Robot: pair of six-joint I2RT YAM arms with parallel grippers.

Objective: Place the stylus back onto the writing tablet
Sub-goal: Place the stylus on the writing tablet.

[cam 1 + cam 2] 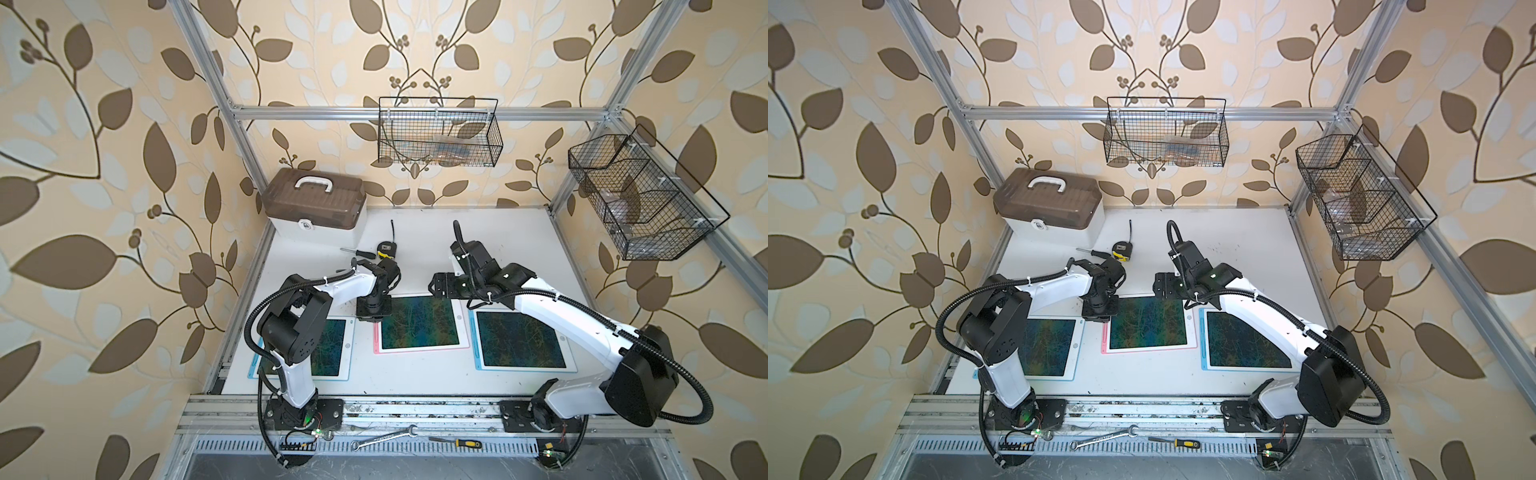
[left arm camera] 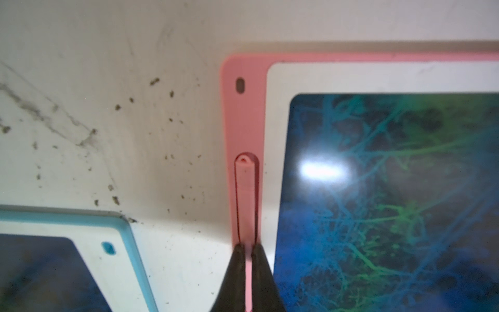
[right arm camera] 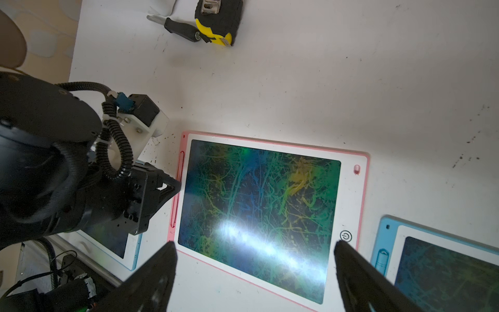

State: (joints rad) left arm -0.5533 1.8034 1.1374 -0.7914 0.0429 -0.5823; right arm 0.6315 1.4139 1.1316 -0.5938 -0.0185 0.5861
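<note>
The pink stylus (image 2: 244,194) lies along the groove in the side rim of the pink-framed writing tablet (image 2: 243,108), its rounded end at the groove's end. My left gripper (image 2: 248,247) is shut on the stylus, one black finger on each side. In both top views the left gripper (image 1: 371,318) points down at the tablet's (image 1: 422,350) left edge. My right gripper (image 3: 255,245) is open and holds nothing; it hovers above the tablet (image 3: 348,189), near the tablet's far right corner in a top view (image 1: 434,286).
Blue-framed tablets lie on either side (image 1: 521,340) (image 1: 332,345). Behind are a tape measure (image 1: 386,249), a screwdriver (image 1: 359,252) and a brown-lidded box (image 1: 316,203). Wire baskets (image 1: 438,133) (image 1: 640,195) hang on the frame. A wrench (image 1: 384,437) lies on the front rail.
</note>
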